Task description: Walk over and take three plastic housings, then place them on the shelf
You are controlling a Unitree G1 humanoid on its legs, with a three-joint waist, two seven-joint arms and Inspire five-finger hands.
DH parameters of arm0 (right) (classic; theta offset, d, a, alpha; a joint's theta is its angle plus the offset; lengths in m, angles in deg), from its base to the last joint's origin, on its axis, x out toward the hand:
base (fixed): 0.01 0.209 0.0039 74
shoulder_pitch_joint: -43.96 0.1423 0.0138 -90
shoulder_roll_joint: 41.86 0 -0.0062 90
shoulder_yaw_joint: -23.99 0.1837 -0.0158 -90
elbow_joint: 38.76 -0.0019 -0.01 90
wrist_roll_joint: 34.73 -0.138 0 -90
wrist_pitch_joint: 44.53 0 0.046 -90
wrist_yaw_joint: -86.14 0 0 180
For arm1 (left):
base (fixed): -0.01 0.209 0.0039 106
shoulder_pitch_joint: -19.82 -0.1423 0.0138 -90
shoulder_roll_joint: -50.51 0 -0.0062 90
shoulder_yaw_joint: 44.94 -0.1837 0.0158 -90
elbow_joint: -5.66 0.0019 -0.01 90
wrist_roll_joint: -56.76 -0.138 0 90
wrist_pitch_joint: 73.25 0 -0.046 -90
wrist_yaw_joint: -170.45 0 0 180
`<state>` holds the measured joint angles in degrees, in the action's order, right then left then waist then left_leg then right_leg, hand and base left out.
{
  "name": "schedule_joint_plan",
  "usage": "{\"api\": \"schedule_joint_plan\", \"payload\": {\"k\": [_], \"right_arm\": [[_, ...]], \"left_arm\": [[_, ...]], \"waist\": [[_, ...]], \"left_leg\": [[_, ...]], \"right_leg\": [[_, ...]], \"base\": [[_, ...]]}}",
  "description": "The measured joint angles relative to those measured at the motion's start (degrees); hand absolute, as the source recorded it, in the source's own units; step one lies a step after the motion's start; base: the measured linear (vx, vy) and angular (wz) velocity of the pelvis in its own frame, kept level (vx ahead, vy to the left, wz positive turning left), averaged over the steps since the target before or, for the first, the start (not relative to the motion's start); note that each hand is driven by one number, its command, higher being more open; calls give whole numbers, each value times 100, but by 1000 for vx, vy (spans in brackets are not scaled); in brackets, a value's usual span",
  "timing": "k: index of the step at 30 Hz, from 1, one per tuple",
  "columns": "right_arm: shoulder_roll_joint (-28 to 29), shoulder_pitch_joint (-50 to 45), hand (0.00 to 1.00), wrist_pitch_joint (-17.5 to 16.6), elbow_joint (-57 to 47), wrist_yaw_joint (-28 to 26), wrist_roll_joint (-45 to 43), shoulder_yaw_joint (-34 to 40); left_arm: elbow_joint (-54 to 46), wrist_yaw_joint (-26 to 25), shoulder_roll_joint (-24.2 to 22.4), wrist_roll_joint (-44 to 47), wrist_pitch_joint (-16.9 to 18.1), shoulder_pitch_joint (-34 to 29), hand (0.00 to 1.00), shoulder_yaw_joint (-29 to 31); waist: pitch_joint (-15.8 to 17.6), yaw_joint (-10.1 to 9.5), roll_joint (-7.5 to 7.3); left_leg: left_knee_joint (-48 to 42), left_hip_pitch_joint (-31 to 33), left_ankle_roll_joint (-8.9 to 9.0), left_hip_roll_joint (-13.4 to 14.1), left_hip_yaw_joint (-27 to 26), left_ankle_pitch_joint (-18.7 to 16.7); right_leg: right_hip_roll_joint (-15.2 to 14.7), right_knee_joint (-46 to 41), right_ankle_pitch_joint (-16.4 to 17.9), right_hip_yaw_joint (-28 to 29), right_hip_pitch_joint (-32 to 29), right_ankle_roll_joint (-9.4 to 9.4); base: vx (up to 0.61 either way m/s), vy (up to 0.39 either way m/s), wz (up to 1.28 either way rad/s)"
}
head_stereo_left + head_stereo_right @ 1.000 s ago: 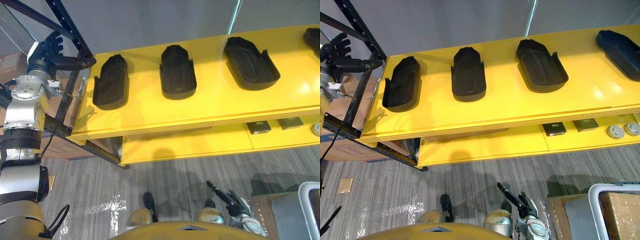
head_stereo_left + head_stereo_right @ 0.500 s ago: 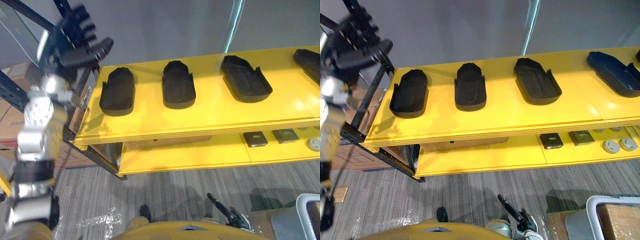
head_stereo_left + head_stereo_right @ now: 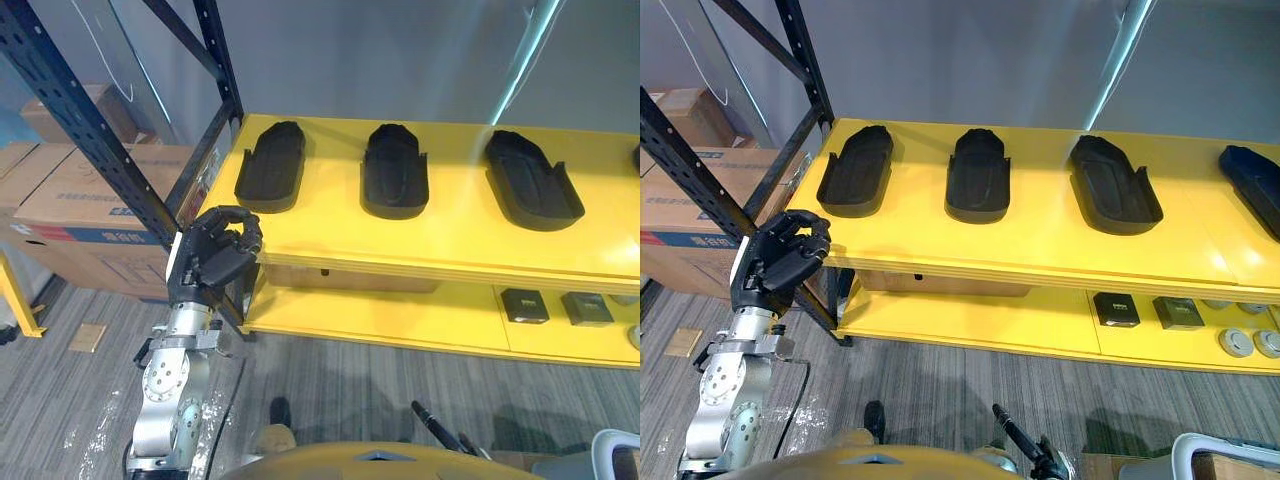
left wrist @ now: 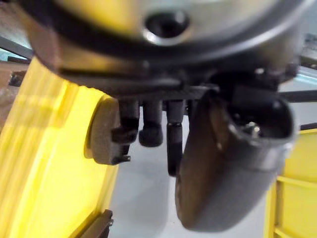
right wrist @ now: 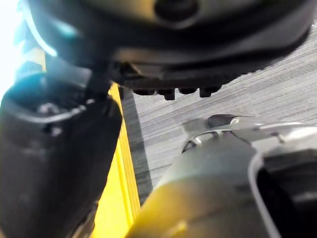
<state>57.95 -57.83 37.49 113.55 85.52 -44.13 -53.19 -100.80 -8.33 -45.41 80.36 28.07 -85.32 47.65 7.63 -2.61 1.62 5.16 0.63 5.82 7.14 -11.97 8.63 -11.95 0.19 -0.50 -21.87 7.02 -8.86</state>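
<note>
Left hand (image 3: 215,255) curled, empty, before the yellow shelf (image 3: 440,240) with 4 black housings (image 3: 395,170); right hand (image 5: 208,49), state not clear.

Left arm: silver-grey, forearm upright at lower left. Left hand (image 3: 215,255): fingers curled into a fist, holding nothing. Right hand (image 5: 54,148): lowered at the side.

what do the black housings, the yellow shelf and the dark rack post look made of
Housings: likely moulded plastic, matt black; rounded shells with raised walls, no glare.
Shelf: smooth glossy yellow board with soft reflections; layered front edge hints at painted wood, unsure.
Post: probably dark painted steel, with punched holes.
</note>
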Motion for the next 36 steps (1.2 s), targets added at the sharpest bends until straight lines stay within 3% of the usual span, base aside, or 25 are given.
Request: {"api": "schedule_joint_plan", "payload": {"k": [6, 17, 23, 36], "right_arm": [[-10, 57, 100, -12, 39, -6, 2, -4], [-68, 268, 100, -131, 48, -79, 12, 17], [-98, 328, 100, -124, -133, -142, 17, 16], [-93, 405, 100, -72, -493, -181, 17, 18]], "left_arm": [[-203, -339, -6, -174, 407, -80, 0, 1], [-66, -876, 21, -410, 378, 451, 0, -54], [883, -1055, 234, -396, 330, 896, 0, 97], [1664, -1239, 468, -393, 174, 1336, 0, 307]], "waist": [[95, 5, -6], [309, 159, 80], [454, 356, 167], [630, 431, 178]], "left_leg": [[-1, 63, 22, -22, 30, 21], [-5, 86, -9, -30, -112, 45], [-3, 15, 42, 31, -229, -7], [-23, 73, -11, 35, -355, 33]], "right_leg": [[-6, 30, -19, -51, -11, 16], [-38, -35, -40, 128, -132, -21], [-18, -154, 29, 259, -230, 39], [-46, -343, 66, 459, -495, 49]], "base": [[25, -5, 4], [18, -6, -7], [-54, -8, -12], [-4, 3, -6]]}}
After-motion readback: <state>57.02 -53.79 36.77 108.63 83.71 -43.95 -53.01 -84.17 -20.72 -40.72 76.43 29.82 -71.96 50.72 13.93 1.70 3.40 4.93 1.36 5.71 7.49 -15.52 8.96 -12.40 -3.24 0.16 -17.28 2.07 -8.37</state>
